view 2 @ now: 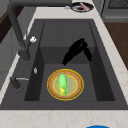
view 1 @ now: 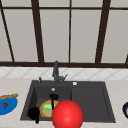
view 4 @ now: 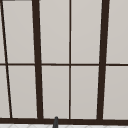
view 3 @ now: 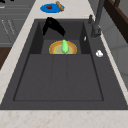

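One green vegetable (view 2: 62, 83) lay lengthwise on the yellow plate (view 2: 80, 85), which sat flat on the floor of the left basin (view 2: 42, 75) of the sink. Nothing else showed on the plate.

One hand (view 2: 75, 50) hung above the basin, near the plate. The side views showed a gap between it and the vegetable, so no contact was judged to have been made. It could not be told whether the hand was spread, pressed together or curled; it held nothing that showed.

Status, as judged: the vegetable was at rest and ungrasped, and the approach and the grasp were both left to do.

Surroundings: the faucet (view 1: 56, 71) stood behind the basin. A red ball (view 1: 67, 115) showed at the sink's front edge in the front view. A blue dish (view 1: 7, 105) sat on the counter to the left, and a dark dish (view 2: 81, 7) to the right.
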You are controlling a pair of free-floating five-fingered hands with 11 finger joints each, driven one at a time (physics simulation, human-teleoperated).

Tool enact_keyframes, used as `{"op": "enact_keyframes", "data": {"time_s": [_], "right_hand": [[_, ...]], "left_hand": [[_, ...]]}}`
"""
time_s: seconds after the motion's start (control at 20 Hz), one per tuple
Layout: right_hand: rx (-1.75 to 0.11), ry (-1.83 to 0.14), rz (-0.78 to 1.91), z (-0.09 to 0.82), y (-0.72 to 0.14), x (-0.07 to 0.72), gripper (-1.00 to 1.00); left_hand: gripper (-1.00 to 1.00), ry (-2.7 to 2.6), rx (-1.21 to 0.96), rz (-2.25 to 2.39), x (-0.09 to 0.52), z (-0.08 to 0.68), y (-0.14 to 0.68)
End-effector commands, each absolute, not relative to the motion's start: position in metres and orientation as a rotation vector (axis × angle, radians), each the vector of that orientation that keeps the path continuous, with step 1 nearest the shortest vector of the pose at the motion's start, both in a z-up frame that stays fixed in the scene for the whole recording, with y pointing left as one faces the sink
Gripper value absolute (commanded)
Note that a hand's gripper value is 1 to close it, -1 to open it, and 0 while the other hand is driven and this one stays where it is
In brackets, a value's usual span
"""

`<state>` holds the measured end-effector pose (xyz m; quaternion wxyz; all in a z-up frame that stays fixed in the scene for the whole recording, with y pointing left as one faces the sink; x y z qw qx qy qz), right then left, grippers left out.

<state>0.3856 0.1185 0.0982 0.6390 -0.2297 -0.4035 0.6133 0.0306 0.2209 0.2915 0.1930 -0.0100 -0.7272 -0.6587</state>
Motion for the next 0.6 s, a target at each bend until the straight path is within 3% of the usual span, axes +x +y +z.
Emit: {"op": "enact_keyframes", "data": {"time_s": [0.0, 0.55], "right_hand": [[-0.470, -0.847, 1.408, 0.080, 0.118, 0.386, -1.00], [-0.535, -0.789, 1.461, 0.006, 0.146, 0.408, -1.00]], "left_hand": [[0.00, -2.040, -0.028, -1.848, 0.031, 0.292, 0.221], [0.00, -2.040, -0.028, -1.848, 0.031, 0.292, 0.221]]}}
